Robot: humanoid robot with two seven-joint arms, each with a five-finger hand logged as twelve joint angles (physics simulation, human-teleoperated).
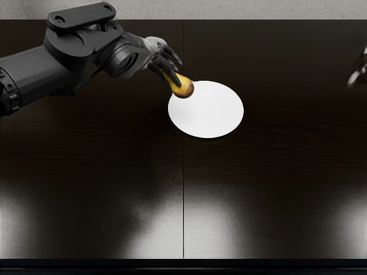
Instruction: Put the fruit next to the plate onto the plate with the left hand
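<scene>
Only a blurred sliver of the right hand [359, 69] shows at the right edge, too cut off to read. The dark, jointed left hand [163, 60] curls its fingers closed around the narrow neck of the yellow-brown, pear-shaped fruit [184, 89], hiding its tip. The fruit's rounded end overlaps the far-left rim of the flat, round white plate [212, 114]; contact is unclear. The glossy black table [92, 172] carries a thin centre seam and soft near-side reflections, with a grey wall strip [229, 8] beyond.
</scene>
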